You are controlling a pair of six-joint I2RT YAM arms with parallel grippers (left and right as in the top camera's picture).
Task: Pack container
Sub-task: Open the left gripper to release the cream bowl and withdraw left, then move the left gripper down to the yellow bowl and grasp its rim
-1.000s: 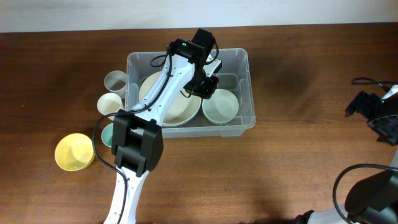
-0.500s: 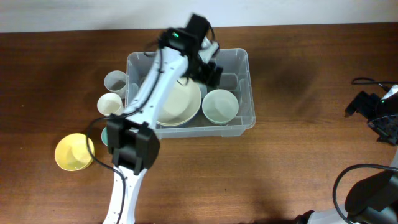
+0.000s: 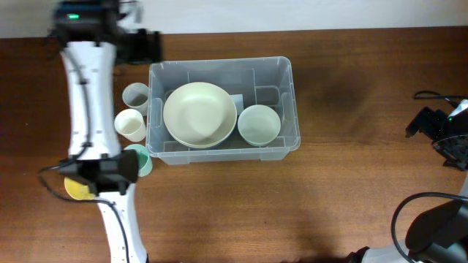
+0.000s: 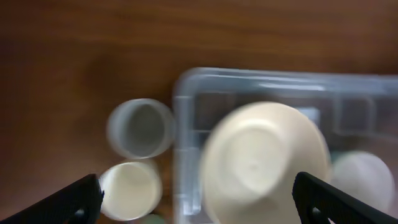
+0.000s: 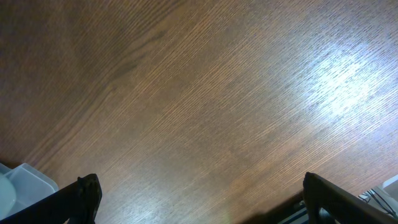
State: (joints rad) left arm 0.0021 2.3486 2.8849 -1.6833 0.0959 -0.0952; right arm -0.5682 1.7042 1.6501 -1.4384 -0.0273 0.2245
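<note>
The clear container (image 3: 294,109) stands mid-table. Inside it a large cream bowl (image 3: 199,115) lies on the left and a small pale green bowl (image 3: 259,125) on the right. My left gripper (image 3: 144,46) hovers off the container's back left corner, open and holding nothing. Its blurred wrist view looks down on the container rim (image 4: 186,87), the cream bowl (image 4: 264,162) and two cups; the left gripper (image 4: 199,199) has its jaws wide apart. My right gripper (image 5: 202,196) is open over bare wood at the far right edge (image 3: 439,131).
Left of the container stand a grey cup (image 3: 135,96), a cream cup (image 3: 130,125) and a teal cup (image 3: 140,161). A yellow bowl (image 3: 73,188) sits partly under the left arm. A container corner (image 5: 18,180) shows in the right wrist view.
The left gripper opened inside the container by the small pale green bowl. It then swung out to the back left of the table. The right arm stayed still.
</note>
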